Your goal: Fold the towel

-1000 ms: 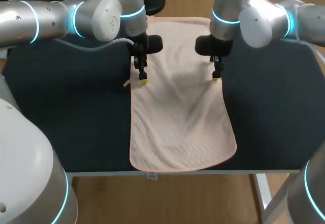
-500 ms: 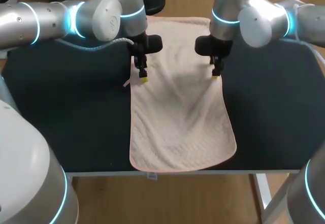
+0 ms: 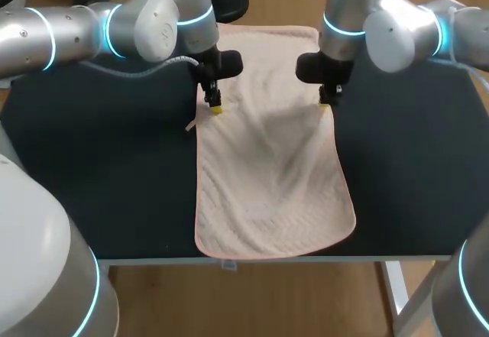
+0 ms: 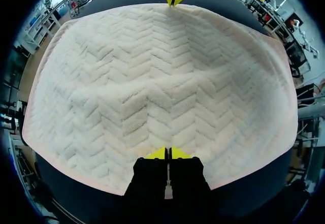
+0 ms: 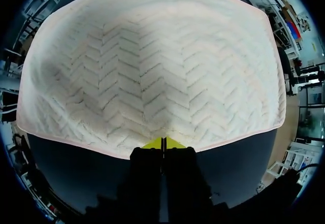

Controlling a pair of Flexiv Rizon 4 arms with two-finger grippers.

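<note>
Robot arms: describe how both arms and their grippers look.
The left arm and right arm are rounded silver-grey tubes with glowing cyan rings at joints. A grey cable loops below the left arm. The left gripper and right gripper are black with yellow tips.

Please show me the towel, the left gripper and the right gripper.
towel [image 3: 271, 169]: head view, middle of the cloth.
left gripper [image 4: 167, 154]: left wrist view, between its yellow tips.
right gripper [image 5: 162, 144]: right wrist view, between its yellow tips.

Silver arms [image 3: 69, 31], glowing cyan rings [image 3: 109, 30], black yellow-tipped grippers [image 3: 216, 108]
</note>
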